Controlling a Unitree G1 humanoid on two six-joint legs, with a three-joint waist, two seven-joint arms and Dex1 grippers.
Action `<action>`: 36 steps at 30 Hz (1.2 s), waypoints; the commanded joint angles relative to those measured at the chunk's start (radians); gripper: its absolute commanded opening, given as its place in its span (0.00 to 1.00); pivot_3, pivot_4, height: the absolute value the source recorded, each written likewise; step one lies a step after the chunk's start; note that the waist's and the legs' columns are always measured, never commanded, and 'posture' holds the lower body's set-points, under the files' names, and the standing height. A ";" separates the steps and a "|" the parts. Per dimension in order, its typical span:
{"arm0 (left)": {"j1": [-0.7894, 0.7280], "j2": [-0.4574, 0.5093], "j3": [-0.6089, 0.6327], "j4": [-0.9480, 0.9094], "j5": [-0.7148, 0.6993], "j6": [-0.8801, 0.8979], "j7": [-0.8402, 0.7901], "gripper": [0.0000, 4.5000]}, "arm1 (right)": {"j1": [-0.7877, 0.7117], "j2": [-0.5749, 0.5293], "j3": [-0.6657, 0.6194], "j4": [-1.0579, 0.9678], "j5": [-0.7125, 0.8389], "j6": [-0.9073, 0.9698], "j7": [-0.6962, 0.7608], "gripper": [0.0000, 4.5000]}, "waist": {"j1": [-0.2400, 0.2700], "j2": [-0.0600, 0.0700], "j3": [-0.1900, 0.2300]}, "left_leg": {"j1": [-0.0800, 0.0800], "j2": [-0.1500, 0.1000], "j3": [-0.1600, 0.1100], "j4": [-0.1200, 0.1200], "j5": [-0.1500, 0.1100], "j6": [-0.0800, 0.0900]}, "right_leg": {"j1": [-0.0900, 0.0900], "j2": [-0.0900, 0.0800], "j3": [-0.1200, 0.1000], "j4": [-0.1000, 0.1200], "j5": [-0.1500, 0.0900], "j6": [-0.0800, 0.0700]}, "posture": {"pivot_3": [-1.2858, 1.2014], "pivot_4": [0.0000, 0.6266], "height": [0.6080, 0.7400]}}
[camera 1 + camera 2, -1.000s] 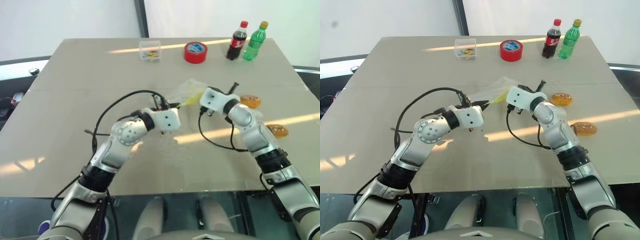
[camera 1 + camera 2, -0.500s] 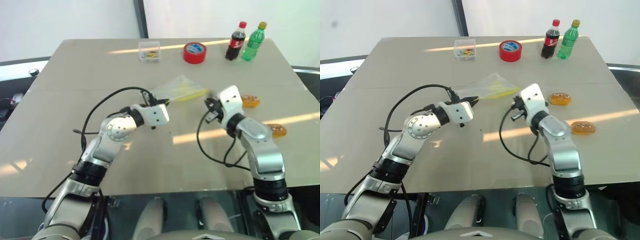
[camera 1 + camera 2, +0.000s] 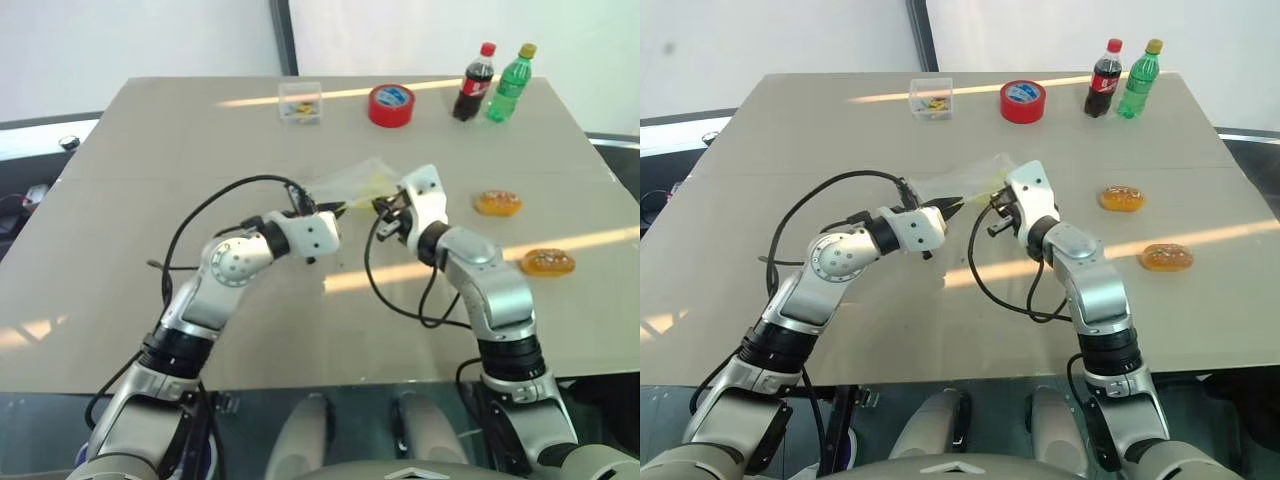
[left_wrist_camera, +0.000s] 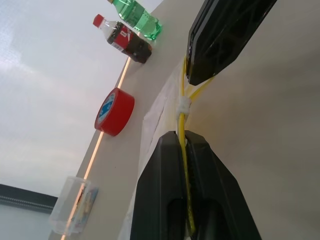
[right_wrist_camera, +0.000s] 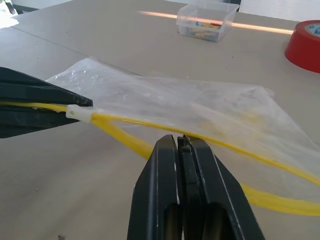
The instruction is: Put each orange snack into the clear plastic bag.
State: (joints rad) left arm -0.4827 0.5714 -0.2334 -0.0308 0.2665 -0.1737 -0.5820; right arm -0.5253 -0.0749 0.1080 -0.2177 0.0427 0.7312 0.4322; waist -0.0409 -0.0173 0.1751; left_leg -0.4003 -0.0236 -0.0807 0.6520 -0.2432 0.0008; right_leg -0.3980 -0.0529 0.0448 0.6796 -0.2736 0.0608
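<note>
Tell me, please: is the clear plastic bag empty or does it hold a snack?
Empty. The clear plastic bag is see-through and flat; both orange snacks lie on the table.

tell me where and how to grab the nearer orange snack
Grip the nearer snack across its short width, coming straight down from above. It lies flat on the table as a low oval with bare table all round, so a side approach finds little height. The right pincer, now shut and empty at the bag's yellow strip, sits closer.
</note>
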 commanded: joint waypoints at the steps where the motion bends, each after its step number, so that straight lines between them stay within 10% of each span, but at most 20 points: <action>1: 0.009 0.003 0.028 -0.059 -0.030 0.001 -0.014 0.00 | 0.001 0.000 0.001 -0.014 0.026 -0.034 -0.012 0.03 | 0.000 0.000 0.000 | 0.000 0.000 0.000 0.000 0.000 0.000 | 0.000 0.000 0.000 0.000 0.000 0.000 | 0.52 0.24 1.00; 10: 0.029 0.034 0.020 -0.048 -0.073 -0.071 -0.081 0.00 | -0.055 0.116 -0.086 0.179 0.122 -0.149 -0.072 0.03 | -0.002 0.000 0.000 | 0.000 0.000 0.000 0.000 0.000 0.000 | 0.000 0.000 0.000 0.000 0.000 0.000 | 0.52 0.24 1.00; 15: 0.007 0.079 0.036 0.038 -0.102 -0.164 -0.124 0.00 | -0.132 -0.204 0.270 0.469 -0.404 -0.684 -0.227 0.03 | 0.005 0.000 0.000 | 0.001 -0.002 0.000 0.000 0.000 0.000 | 0.000 -0.002 -0.001 -0.001 0.000 0.000 | 0.52 0.24 1.00; 21: -0.018 0.101 0.038 0.151 -0.111 -0.259 -0.147 0.00 | -0.206 -0.329 0.390 0.620 -0.627 -0.940 -0.333 0.03 | -0.011 0.000 0.000 | 0.001 0.000 0.003 -0.002 0.002 -0.004 | -0.002 0.001 0.002 -0.001 0.000 0.000 | 0.52 0.24 1.00; 32: -0.018 0.070 0.067 0.162 -0.123 -0.210 -0.115 0.00 | -0.221 -0.340 0.392 0.649 -0.723 -1.007 -0.352 0.97 | -0.009 0.000 0.000 | 0.000 0.000 0.003 -0.001 0.000 0.000 | -0.001 0.000 0.002 -0.001 0.000 0.000 | 0.52 0.24 1.00; 36: -0.023 0.053 0.076 0.149 -0.130 -0.164 -0.107 0.00 | -0.164 -0.387 0.326 0.526 -0.674 -0.975 -0.299 0.99 | 0.000 0.000 0.000 | 0.000 0.000 0.003 -0.001 0.000 0.000 | -0.001 0.000 0.002 -0.001 0.000 0.000 | 0.52 0.24 1.00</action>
State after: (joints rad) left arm -0.4933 0.6249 -0.1958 0.1493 0.1540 -0.3539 -0.7053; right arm -0.7023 -0.4454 0.4928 0.3846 -0.6637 -0.2582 0.1145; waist -0.0413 -0.0171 0.1753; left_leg -0.4005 -0.0234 -0.0782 0.6510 -0.2430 0.0008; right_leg -0.3993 -0.0525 0.0464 0.6789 -0.2736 0.0607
